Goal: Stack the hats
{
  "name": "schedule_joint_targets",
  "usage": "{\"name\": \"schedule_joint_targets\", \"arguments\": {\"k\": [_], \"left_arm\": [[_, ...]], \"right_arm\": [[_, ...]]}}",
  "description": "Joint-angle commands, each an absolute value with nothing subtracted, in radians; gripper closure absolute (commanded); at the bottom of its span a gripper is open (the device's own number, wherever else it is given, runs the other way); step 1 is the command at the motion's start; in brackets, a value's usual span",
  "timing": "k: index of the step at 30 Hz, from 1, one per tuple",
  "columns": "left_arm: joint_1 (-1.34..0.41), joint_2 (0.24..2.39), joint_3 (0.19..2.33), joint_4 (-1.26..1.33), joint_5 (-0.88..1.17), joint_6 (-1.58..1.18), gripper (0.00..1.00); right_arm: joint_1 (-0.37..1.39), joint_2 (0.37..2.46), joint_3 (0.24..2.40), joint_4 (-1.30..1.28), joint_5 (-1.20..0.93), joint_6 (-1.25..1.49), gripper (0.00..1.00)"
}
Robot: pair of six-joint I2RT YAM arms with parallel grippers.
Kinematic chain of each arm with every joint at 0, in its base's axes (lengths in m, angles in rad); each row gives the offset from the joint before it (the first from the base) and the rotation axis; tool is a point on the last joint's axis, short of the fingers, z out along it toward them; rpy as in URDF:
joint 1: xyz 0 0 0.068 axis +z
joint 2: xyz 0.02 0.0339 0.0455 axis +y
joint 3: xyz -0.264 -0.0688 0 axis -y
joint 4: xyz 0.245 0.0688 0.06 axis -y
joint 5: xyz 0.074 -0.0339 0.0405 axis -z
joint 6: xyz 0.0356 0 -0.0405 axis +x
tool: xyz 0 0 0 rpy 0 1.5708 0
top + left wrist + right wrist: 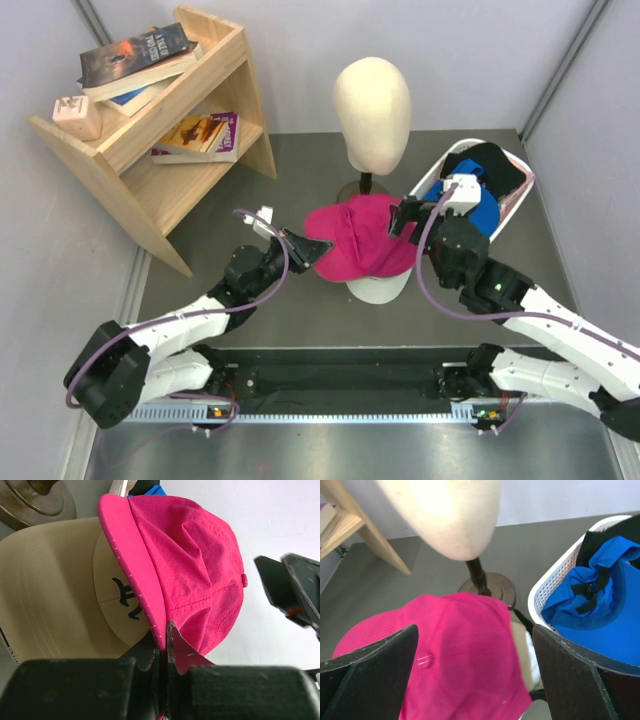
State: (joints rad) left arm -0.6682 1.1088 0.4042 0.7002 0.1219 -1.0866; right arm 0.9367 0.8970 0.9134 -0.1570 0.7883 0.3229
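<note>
A magenta cap (362, 240) lies on top of a tan cap (50, 595) and a white cap (378, 290) in front of the mannequin stand. My left gripper (300, 250) is shut on the magenta cap's brim (150, 610), and the pinch shows in the left wrist view (162, 640). My right gripper (405, 218) is open and empty, just above the right side of the magenta cap (460, 655), its fingers (370, 680) spread wide on either side of the crown. A blue hat (600, 615) and a black hat (495, 165) lie in the basket.
A white slatted basket (520, 192) stands at the right, close behind my right gripper. The cream mannequin head (371, 105) on its dark round base (487, 586) stands just behind the stack. A wooden shelf (160, 130) with books is at the back left.
</note>
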Motion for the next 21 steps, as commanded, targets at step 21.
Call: {"name": "schedule_joint_targets", "arguments": {"k": [21], "left_arm": [[-0.637,1.04,0.371,0.601,-0.037,-1.019,0.43]], "right_arm": [[0.272,0.83,0.595,-0.025,0.046,0.46,0.33]]}}
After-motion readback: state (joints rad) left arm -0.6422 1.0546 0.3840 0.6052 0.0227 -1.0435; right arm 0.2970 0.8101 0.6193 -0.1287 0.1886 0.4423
